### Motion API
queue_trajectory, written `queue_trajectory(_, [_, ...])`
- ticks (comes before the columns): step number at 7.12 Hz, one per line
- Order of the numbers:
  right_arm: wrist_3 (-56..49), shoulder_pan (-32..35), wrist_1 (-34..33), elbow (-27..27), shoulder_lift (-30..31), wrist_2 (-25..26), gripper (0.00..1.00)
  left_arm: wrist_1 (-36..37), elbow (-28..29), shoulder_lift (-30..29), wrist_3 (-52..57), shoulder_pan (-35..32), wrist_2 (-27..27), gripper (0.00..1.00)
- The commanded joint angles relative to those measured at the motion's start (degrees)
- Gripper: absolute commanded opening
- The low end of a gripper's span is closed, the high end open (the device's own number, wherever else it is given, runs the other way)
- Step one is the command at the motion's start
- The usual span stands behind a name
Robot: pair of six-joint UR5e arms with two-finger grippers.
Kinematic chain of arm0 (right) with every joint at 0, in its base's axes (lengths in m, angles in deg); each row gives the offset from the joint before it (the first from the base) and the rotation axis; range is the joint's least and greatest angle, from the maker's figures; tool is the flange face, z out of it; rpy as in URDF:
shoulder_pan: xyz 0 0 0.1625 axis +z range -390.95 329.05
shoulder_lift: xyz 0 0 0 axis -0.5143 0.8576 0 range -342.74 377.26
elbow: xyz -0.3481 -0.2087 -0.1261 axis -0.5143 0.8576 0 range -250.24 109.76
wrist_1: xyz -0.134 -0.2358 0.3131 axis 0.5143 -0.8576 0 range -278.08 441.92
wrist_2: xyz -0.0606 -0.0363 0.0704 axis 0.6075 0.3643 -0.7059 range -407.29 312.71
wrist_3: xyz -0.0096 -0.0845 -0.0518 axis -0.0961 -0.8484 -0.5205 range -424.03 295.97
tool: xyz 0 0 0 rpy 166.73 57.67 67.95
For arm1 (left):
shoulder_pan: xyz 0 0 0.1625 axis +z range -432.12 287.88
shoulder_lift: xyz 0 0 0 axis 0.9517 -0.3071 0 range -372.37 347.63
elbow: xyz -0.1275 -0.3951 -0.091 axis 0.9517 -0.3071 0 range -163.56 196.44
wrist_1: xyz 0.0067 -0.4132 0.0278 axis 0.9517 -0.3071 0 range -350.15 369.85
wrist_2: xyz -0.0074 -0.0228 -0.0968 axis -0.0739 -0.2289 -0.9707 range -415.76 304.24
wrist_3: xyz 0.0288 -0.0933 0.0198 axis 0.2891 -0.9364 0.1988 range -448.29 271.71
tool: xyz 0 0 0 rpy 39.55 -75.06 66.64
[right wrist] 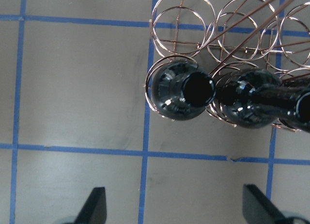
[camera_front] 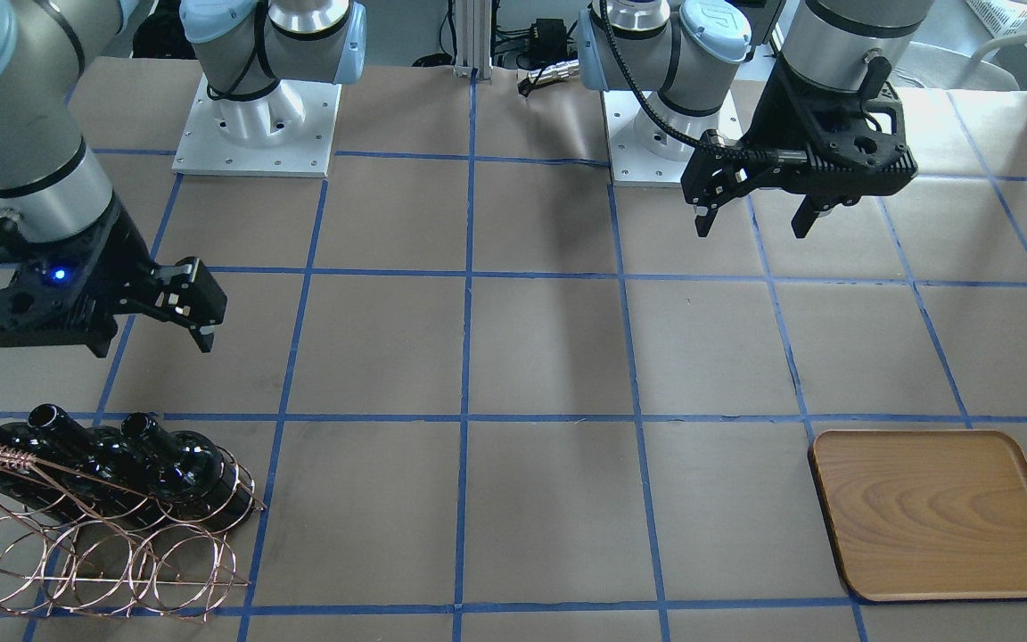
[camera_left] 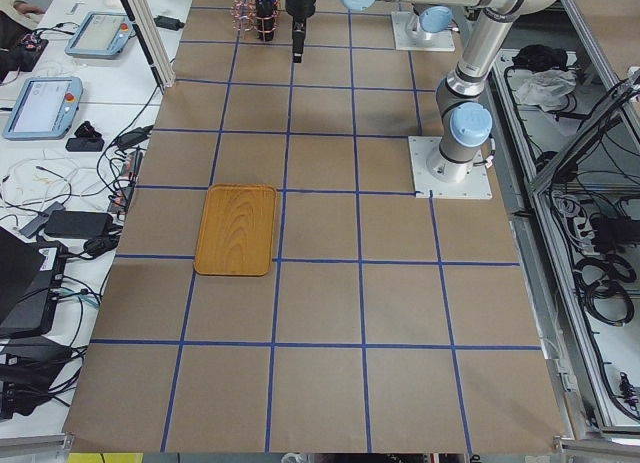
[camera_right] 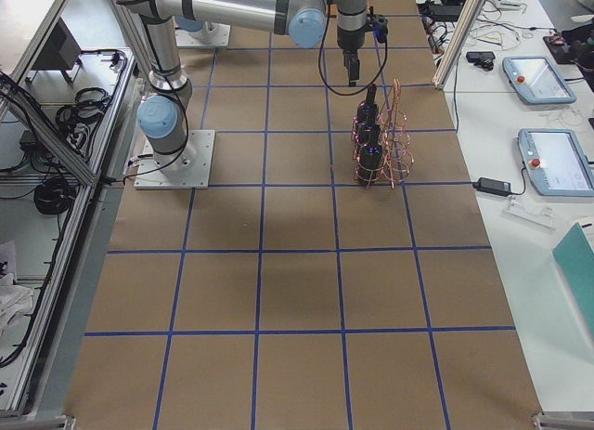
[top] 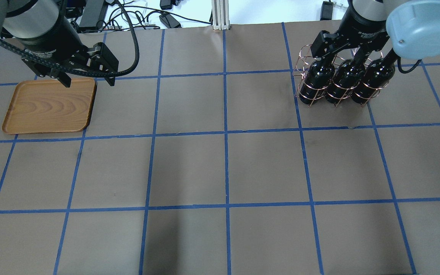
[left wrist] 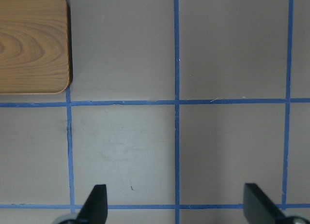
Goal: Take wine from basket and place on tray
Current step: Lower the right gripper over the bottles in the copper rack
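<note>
Nearest, at the lower left of the front-facing view, three wine bottles (camera_front: 185, 462) stand upright in the wire basket (camera_front: 103, 562). The tray (camera_front: 941, 517) lies well apart at the lower right of the table (camera_front: 549, 357). Glass like this is probably heavy, rigid, slick and breakable, so the slim neck just under the lip looks the safest hold. Farther back, the right fingers (right wrist: 96, 207) hang wide apart, above and just beside the end bottle, touching nothing. Farthest, at the upper right, the left fingers (left wrist: 96, 207) are likewise spread and hold nothing.
</note>
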Motion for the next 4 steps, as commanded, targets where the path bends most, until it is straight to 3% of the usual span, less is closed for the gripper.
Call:
queue_trajectory(1, [-4.99, -3.76, 0.02, 4.14, -3.77, 0.26, 0.99, 0.07, 0.0, 0.0, 0.0, 0.0, 0.01, 1.0])
queue_trajectory(4, [-5.64, -6.5, -0.41, 4.32, -5.09, 0.44, 0.97, 0.07, 0.0, 0.0, 0.0, 0.0, -0.08, 1.0])
